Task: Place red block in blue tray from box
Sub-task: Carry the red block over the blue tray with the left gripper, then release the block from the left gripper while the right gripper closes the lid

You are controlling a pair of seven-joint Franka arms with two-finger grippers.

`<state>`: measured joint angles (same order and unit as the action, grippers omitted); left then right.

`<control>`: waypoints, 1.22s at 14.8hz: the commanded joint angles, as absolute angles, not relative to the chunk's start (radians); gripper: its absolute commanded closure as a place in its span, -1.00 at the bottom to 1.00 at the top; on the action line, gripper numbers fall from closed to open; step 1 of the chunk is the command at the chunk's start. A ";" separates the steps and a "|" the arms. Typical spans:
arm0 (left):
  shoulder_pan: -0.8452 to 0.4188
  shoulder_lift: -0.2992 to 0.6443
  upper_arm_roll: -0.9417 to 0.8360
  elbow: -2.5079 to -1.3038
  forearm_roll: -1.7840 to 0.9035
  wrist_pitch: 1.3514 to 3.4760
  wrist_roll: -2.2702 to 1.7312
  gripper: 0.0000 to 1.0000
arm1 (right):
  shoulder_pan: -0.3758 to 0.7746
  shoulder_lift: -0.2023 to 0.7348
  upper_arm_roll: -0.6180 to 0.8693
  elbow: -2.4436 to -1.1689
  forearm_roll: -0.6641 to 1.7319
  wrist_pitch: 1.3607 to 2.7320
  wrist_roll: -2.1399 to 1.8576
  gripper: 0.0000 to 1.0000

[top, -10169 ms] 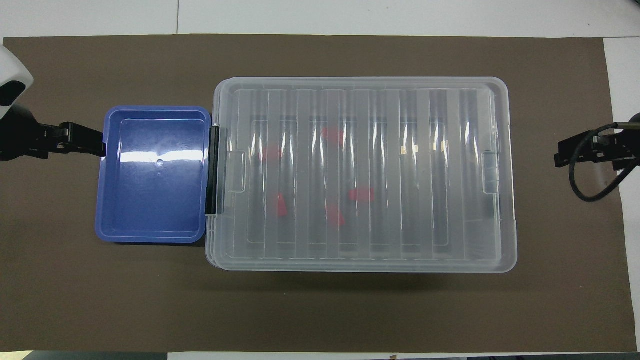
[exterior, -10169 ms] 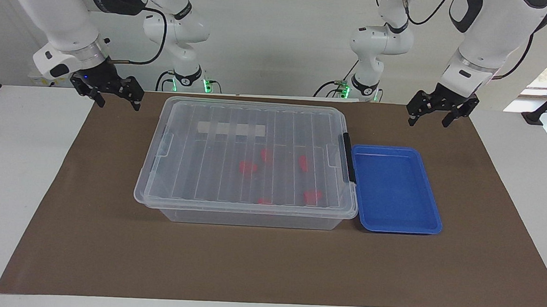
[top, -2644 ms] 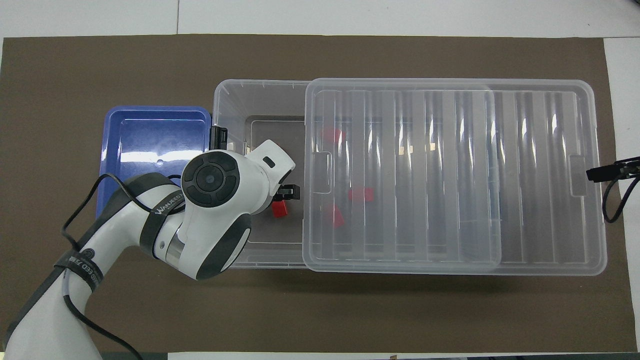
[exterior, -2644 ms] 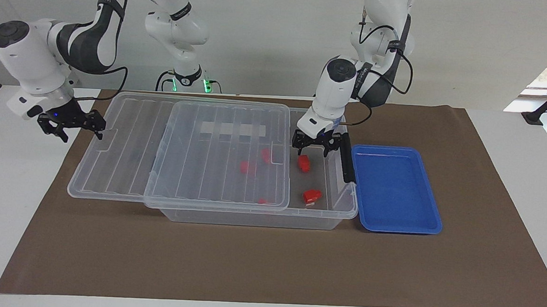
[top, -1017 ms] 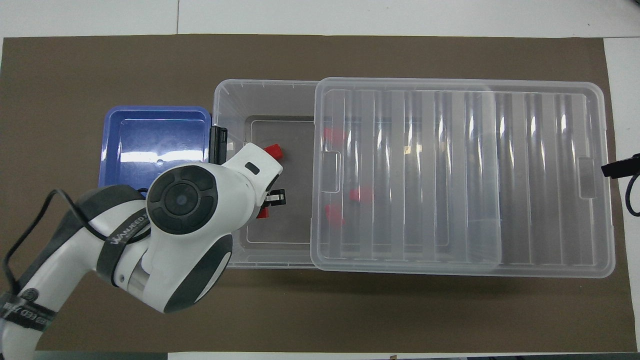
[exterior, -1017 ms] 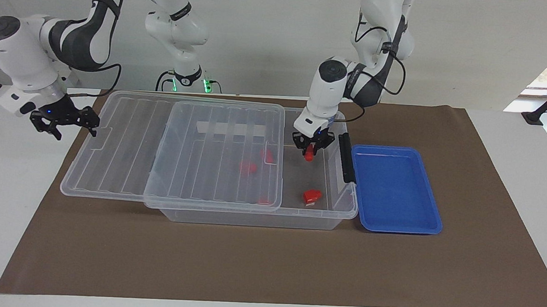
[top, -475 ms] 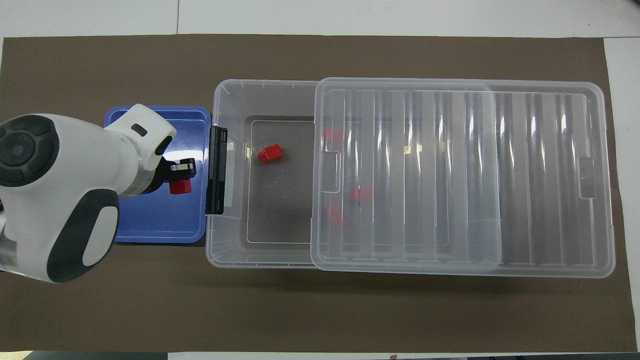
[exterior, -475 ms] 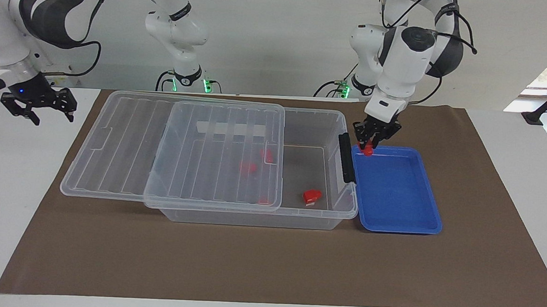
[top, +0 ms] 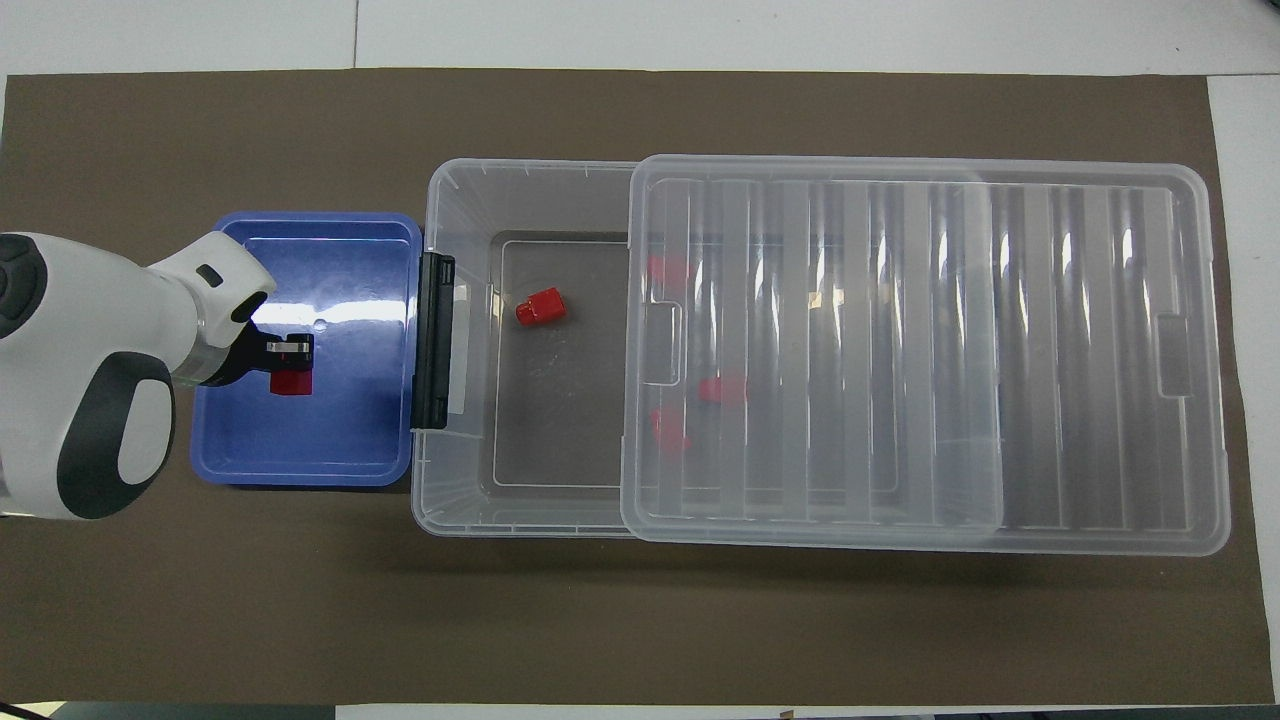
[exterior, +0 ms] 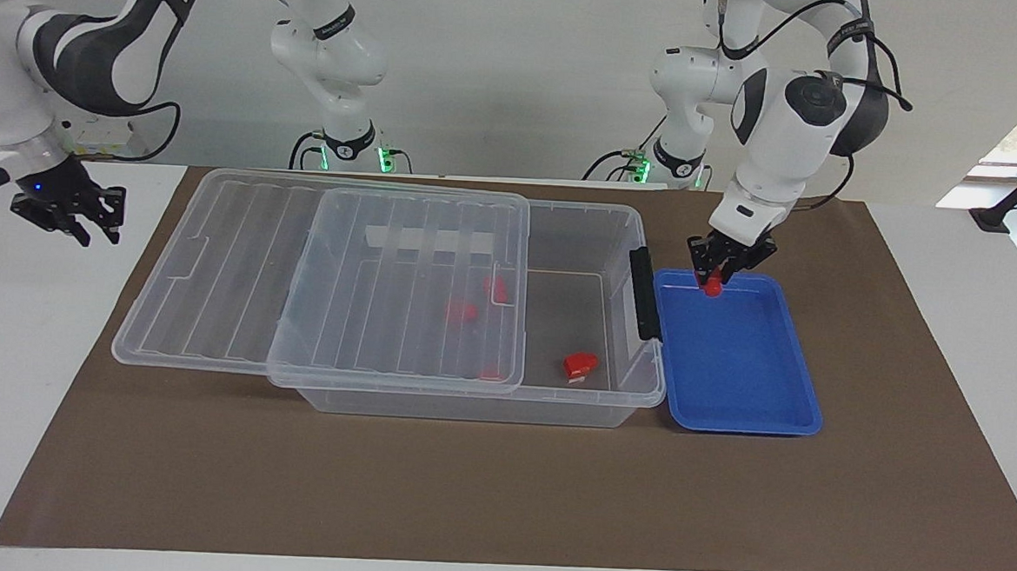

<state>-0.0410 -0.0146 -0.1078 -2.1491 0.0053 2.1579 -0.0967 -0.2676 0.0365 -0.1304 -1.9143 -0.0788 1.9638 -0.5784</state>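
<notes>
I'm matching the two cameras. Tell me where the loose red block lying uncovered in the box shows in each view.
Facing view: red block low on the box floor, farther from the robots, near the tray end.
Overhead view: red block upper part of the uncovered floor.
Shared landmark: black latch beside the blue tray.

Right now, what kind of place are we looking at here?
Probably a robotics lab bench: four white arms mounted at a table covered with a brown mat, with only a clear box and a blue tray set out, against a plain wall.
</notes>
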 commanded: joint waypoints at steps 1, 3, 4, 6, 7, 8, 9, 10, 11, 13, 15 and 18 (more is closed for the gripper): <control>-0.018 0.083 -0.118 -2.155 0.018 2.290 -0.071 1.00 | -0.206 0.015 -0.118 -1.956 -0.075 1.982 -0.470 1.00; -0.018 0.110 -0.118 -2.155 0.018 2.328 -0.071 1.00 | -0.174 0.014 -0.118 -1.959 -0.071 1.979 -0.440 1.00; -0.018 0.110 -0.120 -2.157 0.018 2.330 -0.072 1.00 | -0.166 0.011 -0.118 -1.970 -0.055 1.977 -0.436 1.00; -0.020 0.110 -0.118 -2.157 0.018 2.319 -0.072 -0.99 | -0.131 -0.002 -0.118 -1.988 -0.029 1.980 -0.399 1.00; -0.018 0.110 -0.118 -2.151 0.018 2.313 -0.074 -1.00 | -0.118 -0.002 -0.118 -1.988 -0.029 1.980 -0.378 1.00; -0.020 0.109 -0.118 -2.148 0.018 2.312 -0.080 -1.00 | -0.091 -0.002 -0.118 -1.990 -0.029 1.980 -0.347 1.00; -0.018 0.104 -0.120 -2.141 0.018 2.301 -0.083 -1.00 | -0.071 -0.002 -0.118 -1.990 -0.029 1.980 -0.321 1.00; -0.020 0.097 -0.118 -2.137 0.018 2.286 -0.081 -1.00 | -0.055 -0.003 -0.118 -1.996 -0.028 1.980 -0.302 1.00; -0.020 0.095 -0.120 -2.125 0.018 2.267 -0.081 -1.00 | -0.046 -0.011 -0.118 -2.008 -0.026 1.982 -0.289 1.00; -0.021 0.086 -0.120 -2.090 0.018 2.240 -0.083 -1.00 | -0.041 -0.017 -0.117 -2.025 -0.012 1.985 -0.266 1.00; -0.031 0.069 -0.120 -2.045 0.018 2.195 -0.084 -1.00 | -0.016 -0.020 -0.101 -2.034 -0.002 1.997 -0.244 1.00; -0.035 0.028 -0.123 -1.955 0.018 2.085 -0.083 -1.00 | 0.006 -0.032 -0.097 -2.063 0.000 2.022 -0.204 1.00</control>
<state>-0.0256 0.0659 -0.1248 -2.0120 0.0053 2.1789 -0.0771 -0.0074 -0.0012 -0.1067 -2.0024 -0.0153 1.9825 -0.2401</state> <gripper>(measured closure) 0.000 0.991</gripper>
